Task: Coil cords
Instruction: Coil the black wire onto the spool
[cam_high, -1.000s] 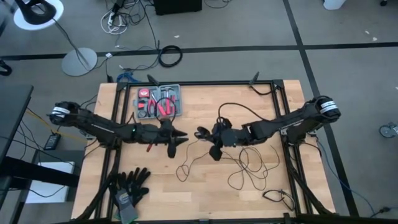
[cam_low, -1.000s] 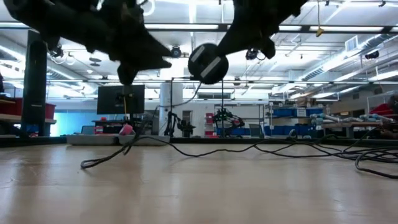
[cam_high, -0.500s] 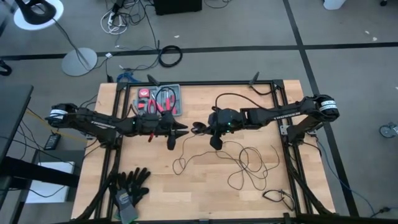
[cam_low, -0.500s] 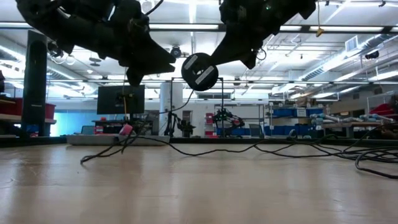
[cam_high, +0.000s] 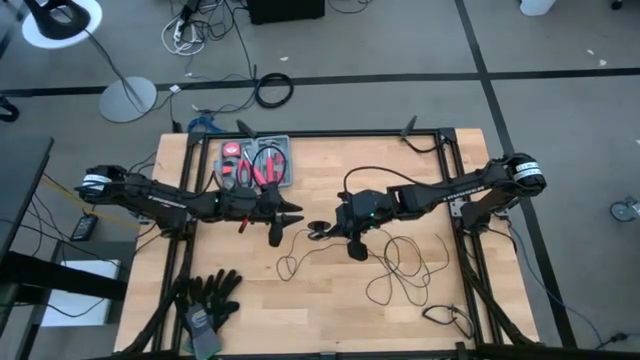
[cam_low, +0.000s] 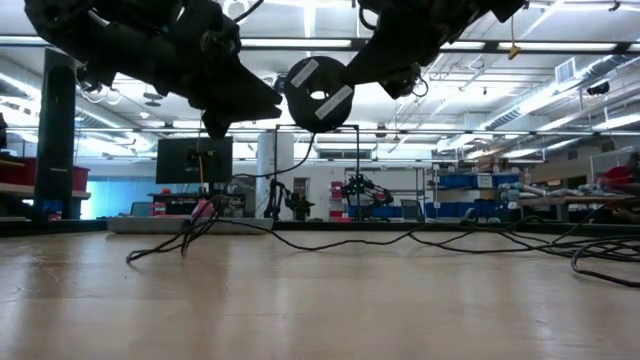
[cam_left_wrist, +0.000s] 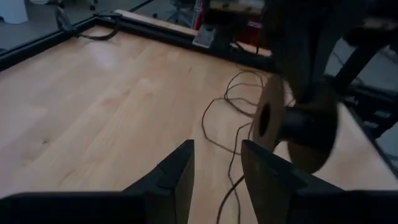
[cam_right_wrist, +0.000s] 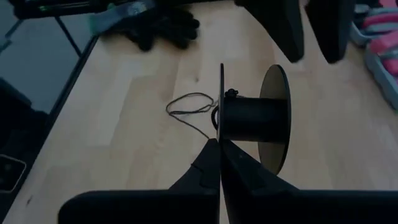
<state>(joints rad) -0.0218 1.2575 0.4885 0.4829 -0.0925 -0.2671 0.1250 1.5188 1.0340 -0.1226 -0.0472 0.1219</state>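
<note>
Spool (cam_right_wrist: 252, 118) hanging clamped in the right gripper (cam_high: 322, 231) above the middle of the table (cam_high: 330, 310), with the left gripper (cam_high: 285, 219) facing it at close range.

Right-arm fingers (cam_right_wrist: 214, 163) are pressing together on one thin flange of the black spool, holding it clear of the wood; in the low view its round face is showing between the two arms. Left-arm fingers (cam_left_wrist: 180, 174) are standing parted with nothing visible between them, and a strand of the cords (cam_high: 400, 268) is running beneath them. The thin black wire is trailing from the spool's hub and lying in loose loops on the boards, mostly under and beyond the right arm. A tray of red-handled tools (cam_high: 256, 162) is sitting at the far edge, and black gloves (cam_high: 208, 298) are lying near the front left corner.
</note>
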